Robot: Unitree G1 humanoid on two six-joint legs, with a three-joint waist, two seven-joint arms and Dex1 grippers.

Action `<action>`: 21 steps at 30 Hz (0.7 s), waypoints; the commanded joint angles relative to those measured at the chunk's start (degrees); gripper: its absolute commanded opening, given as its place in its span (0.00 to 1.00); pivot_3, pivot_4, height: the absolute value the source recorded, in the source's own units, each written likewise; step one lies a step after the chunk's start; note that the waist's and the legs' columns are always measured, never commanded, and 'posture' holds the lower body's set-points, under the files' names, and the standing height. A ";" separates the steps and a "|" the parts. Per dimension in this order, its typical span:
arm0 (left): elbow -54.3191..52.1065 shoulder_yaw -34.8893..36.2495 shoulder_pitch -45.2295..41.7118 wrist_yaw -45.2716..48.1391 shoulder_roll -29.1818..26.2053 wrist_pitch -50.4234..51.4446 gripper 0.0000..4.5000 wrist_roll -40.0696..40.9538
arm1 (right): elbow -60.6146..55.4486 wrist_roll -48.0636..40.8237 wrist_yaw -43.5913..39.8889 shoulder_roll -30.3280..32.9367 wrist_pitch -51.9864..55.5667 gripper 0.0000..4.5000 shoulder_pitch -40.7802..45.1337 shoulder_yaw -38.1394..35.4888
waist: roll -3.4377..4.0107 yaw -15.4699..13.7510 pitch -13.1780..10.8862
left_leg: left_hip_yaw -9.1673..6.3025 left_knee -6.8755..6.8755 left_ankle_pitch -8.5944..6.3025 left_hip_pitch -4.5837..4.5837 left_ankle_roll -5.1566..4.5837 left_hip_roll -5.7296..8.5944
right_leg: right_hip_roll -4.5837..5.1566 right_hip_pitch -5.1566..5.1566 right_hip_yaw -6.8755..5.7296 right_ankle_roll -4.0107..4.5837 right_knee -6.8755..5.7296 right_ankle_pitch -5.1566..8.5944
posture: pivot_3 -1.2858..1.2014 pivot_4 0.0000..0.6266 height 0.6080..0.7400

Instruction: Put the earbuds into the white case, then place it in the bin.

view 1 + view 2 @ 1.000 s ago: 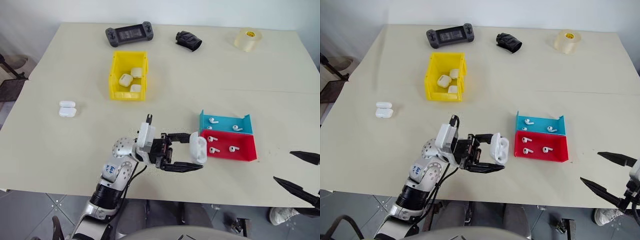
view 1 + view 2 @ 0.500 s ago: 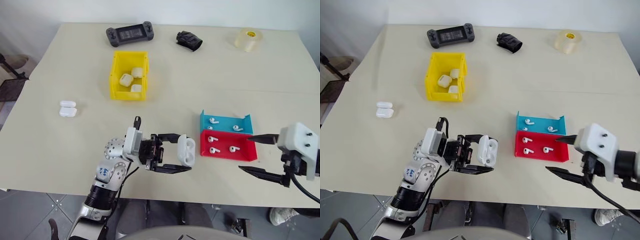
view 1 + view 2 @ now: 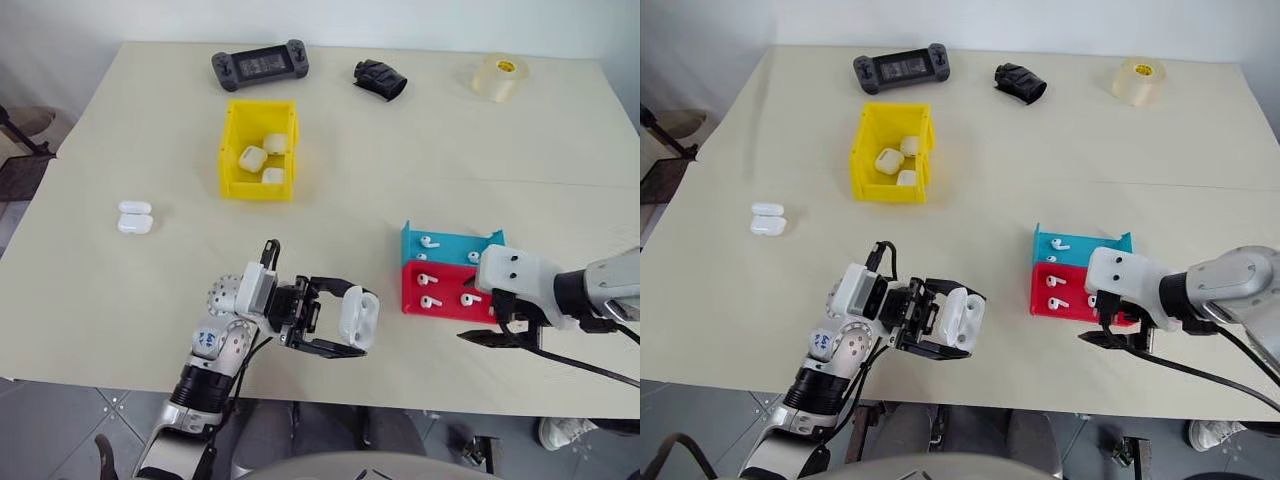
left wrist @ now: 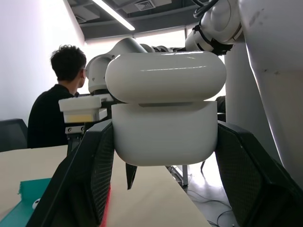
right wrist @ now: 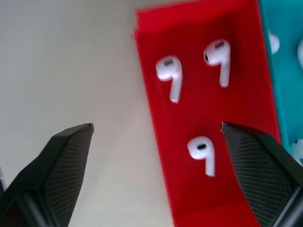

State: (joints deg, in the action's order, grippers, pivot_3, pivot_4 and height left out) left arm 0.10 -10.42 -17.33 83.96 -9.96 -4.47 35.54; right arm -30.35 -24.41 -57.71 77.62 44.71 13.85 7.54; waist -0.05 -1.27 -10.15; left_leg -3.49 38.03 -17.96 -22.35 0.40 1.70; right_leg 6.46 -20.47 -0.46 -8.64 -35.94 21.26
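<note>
While I'm looking down through the left eye view, my left gripper (image 3: 352, 320) is pinching the white case (image 3: 358, 317) above the near edge of the table (image 3: 150, 290), lid cracked open. My right gripper (image 3: 492, 318) hangs over the near end of the red tray (image 3: 412, 300), fingers spread wide with nothing between them. A teal tray (image 3: 410, 240) sits touching the red one on its far side, and both hold loose earbuds (image 3: 430, 300). The yellow bin (image 3: 228, 150) is well apart, further up the table, with three white cases (image 3: 252, 159) already inside. Another case lies off to the left. Along the far edge there's a handheld game console (image 3: 259, 66), some black object (image 3: 378, 79) and a roll of tape (image 3: 497, 77).

Right eye view is the same layout; the open case (image 3: 960, 317) between the left fingers shows its inside a bit better from this side.

Left wrist view: the case (image 4: 164, 111) sits squarely between the two black fingers (image 4: 90, 175), lid lifted slightly off the base. Behind it there's a person (image 4: 54, 101) in dark clothes with their back turned.

Right wrist view: the fingers (image 5: 61, 156) are far apart, one over bare table and the other over the red tray (image 5: 151, 118). Three earbuds (image 5: 169, 75) lie in the red tray, none touching a finger.
</note>
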 commanded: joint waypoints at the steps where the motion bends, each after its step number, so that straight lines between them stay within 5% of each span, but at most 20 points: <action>1: -3.20 -0.55 0.69 0.02 -0.13 -0.30 0.62 0.53 | 2.72 4.39 -2.64 -0.73 -2.55 1.00 2.99 2.97 | 0.00 0.02 0.00 | 0.00 0.00 0.00 0.00 0.00 -0.01 | -0.01 -0.01 0.00 0.00 -0.01 0.00 | 0.52 0.24 1.00; 12: -3.07 -0.37 0.09 -0.46 -0.57 -0.31 0.62 0.09 | 10.70 11.27 -7.78 -5.29 -7.05 1.00 7.71 6.73 | 0.00 0.00 0.00 | 0.00 0.01 0.00 0.00 0.00 0.01 | 0.00 0.00 -0.01 0.00 -0.01 0.00 | 0.52 0.24 1.00; 15: -3.15 -0.34 -0.02 -0.82 -0.61 -0.35 0.62 -0.09 | 10.87 12.33 -8.35 -6.44 -7.08 0.88 8.15 7.04 | 0.01 -0.01 0.00 | 0.00 0.01 0.00 0.00 0.00 0.00 | 0.00 -0.01 -0.02 0.00 -0.02 0.00 | 0.52 0.24 1.00; 21: -3.61 -0.33 0.08 -1.33 -0.92 -0.12 0.62 -0.02 | 10.63 14.00 -9.59 -7.20 -8.32 0.44 7.00 7.07 | 0.00 -0.06 0.00 | 0.00 0.01 0.00 0.00 0.00 0.01 | 0.01 -0.01 -0.02 -0.01 -0.02 -0.01 | 0.52 0.24 1.00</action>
State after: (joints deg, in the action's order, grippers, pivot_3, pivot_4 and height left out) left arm -1.46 -10.66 -17.13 83.03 -10.83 -4.41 35.41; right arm -18.91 -11.07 -66.63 70.26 37.36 20.98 15.38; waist -0.05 -1.33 -10.15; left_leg -3.49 38.04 -17.96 -22.35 0.41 1.71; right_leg 6.47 -20.47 -0.48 -8.65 -35.96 21.25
